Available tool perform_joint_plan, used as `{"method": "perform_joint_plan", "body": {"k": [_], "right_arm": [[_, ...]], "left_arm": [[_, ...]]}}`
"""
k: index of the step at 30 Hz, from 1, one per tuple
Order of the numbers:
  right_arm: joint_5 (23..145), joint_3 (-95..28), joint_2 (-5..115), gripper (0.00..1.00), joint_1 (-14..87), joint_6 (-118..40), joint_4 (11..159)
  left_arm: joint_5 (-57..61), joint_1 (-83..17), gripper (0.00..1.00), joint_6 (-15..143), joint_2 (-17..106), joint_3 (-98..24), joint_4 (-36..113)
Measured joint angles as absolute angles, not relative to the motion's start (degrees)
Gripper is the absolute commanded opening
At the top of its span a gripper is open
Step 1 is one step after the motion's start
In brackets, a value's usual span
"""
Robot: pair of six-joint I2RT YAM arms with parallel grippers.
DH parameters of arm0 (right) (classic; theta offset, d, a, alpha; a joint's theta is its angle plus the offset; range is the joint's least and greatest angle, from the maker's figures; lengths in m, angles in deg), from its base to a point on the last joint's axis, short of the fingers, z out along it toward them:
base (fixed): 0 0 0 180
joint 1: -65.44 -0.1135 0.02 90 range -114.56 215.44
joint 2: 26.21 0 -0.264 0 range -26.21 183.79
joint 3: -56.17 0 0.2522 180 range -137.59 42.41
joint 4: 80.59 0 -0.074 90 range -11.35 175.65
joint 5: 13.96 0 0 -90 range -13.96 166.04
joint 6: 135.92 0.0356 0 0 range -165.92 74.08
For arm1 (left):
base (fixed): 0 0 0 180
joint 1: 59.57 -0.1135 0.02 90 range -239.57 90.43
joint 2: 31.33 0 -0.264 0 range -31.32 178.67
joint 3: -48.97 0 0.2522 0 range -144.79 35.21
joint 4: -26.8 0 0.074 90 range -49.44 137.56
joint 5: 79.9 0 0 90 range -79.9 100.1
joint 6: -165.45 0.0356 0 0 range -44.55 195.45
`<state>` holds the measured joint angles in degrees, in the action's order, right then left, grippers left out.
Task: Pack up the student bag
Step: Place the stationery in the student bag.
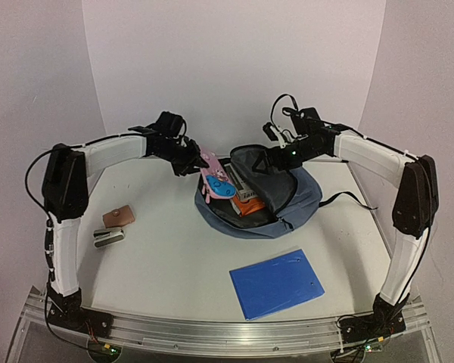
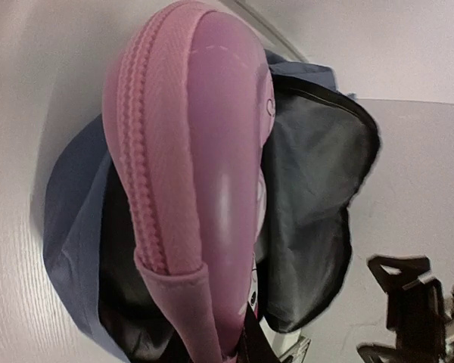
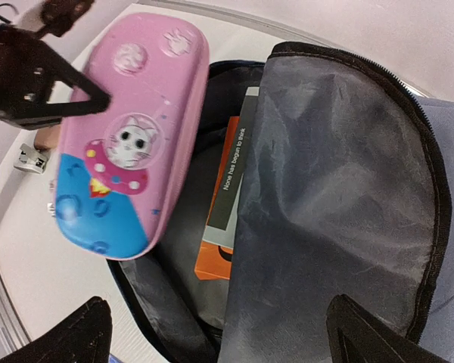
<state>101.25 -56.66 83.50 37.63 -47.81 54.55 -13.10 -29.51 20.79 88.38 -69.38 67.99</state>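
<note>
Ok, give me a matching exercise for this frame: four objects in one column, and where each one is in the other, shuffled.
Things:
1. pink pencil case
2. orange book
3. blue folder
4. brown pouch

Places:
A. flat on the table, towards its near edge
B. inside the student bag
C. on the table's left side, beside a small grey object
D. held in the left pincer, at the bag's opening

Pairs: 1-D, 2-B, 3-A, 4-C
</note>
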Motion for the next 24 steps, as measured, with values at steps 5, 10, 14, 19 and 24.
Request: {"method": "perform_joint_plan", "body": {"k": [5, 10, 14, 19, 24], "right_arm": [[101.14, -55.95, 83.5, 0.98, 37.55, -47.83, 54.55], [101.16, -55.28, 83.5, 0.98, 37.5, -47.83, 54.36], [101.16, -55.28, 83.5, 0.98, 37.5, -47.83, 54.33], [101.36, -55.28, 83.5, 0.98, 37.5, -47.79, 54.3], [102.26, -55.28, 83.55, 0.98, 37.5, -47.31, 54.32]], "left_arm": [[-8.36, -27.91, 0.0, 19.47, 99.43, -81.86, 78.6], [-5.9, -26.53, 0.0, 19.48, 104.66, -91.79, 85.32], [-4.08, -25.42, 0.01, 20.02, 107.27, -97.74, 89.96], [-2.77, -23.97, 0.02, 19.85, 107.72, -99.05, 92.56], [-1.61, -23.39, 0.27, 18.16, 107.72, -98.8, 93.11]]}}
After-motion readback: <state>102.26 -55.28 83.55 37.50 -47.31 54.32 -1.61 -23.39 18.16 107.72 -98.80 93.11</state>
